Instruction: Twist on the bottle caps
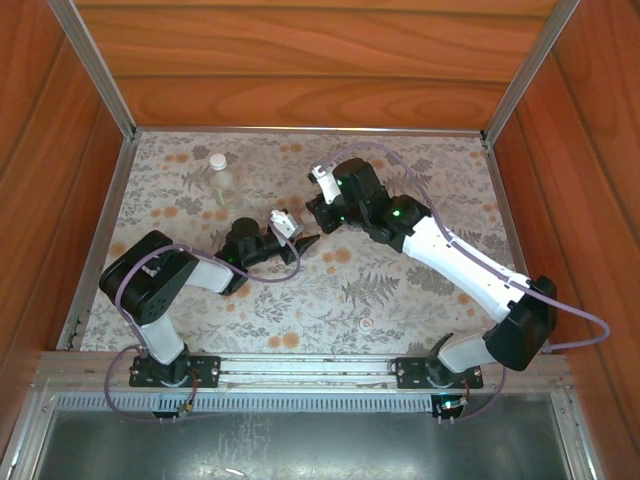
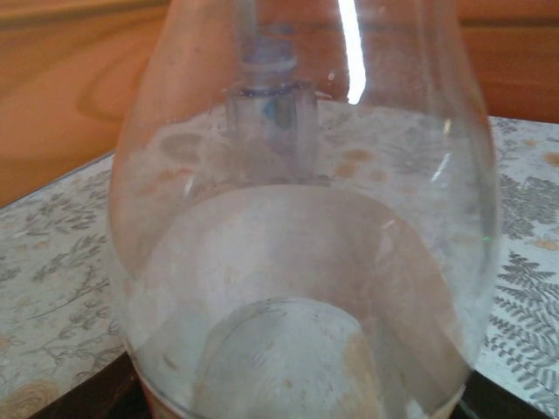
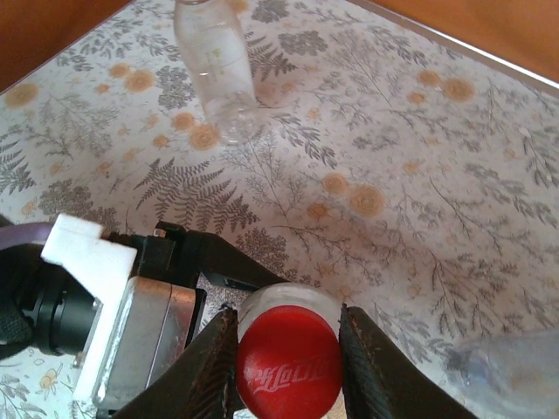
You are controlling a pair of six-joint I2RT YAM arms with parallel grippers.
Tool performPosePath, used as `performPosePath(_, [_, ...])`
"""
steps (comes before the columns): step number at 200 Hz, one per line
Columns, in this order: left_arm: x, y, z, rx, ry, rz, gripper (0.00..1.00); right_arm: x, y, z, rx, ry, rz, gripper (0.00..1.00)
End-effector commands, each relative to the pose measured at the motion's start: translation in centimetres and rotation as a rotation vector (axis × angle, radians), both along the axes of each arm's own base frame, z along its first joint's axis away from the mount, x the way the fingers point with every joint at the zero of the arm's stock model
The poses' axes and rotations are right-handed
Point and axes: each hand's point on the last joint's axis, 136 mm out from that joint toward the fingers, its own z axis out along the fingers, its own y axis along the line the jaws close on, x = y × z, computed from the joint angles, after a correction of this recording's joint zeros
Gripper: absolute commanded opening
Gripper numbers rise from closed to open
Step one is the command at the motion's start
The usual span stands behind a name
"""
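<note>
My left gripper [image 1: 306, 243] is shut on a wide clear bottle [image 2: 297, 262], which looms close in the left wrist view. In the right wrist view a red cap [image 3: 288, 371] sits on that bottle's mouth [image 3: 288, 298]. My right gripper [image 3: 288, 349] is shut on the cap, one finger on each side. The left gripper's fingers [image 3: 223, 262] reach in under the cap from the left. A second clear bottle [image 1: 218, 178] with a white cap [image 1: 217, 160] stands at the back left. Through the held bottle shows its own bluish neck [image 2: 266, 109].
The two grippers meet over the middle of the flowered table [image 1: 400, 300]. Wooden walls and metal rails [image 1: 100, 240] close in the left, right and back sides. A small pale round thing [image 1: 366, 323], perhaps a cap, lies toward the front. A blurred clear bottle [image 3: 511, 367] lies close by.
</note>
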Motion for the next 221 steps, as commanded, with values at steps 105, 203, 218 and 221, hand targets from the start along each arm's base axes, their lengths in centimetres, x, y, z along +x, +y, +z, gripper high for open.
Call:
performPosePath(105, [1.3, 0.0, -2.4, 0.119, 0.004, 0.128, 0.56, -1.8, -4.7, -5.7, -0.329, 0.309, -0.298, 0.30])
performPosePath(203, [-0.5, -0.5, -2.8, 0.103, 0.038, 0.026, 0.56, -1.2, -3.6, -4.9, -0.278, 0.276, -0.259, 0.33])
performPosePath(218, [-0.6, -0.5, -2.8, 0.092, 0.052, 0.009, 0.56, -1.1, -3.5, -4.9, -0.276, 0.281, -0.255, 0.33])
performPosePath(221, [-0.6, -0.5, -2.9, 0.092, 0.056, 0.007, 0.56, -1.1, -3.5, -4.9, -0.274, 0.280, -0.255, 0.33])
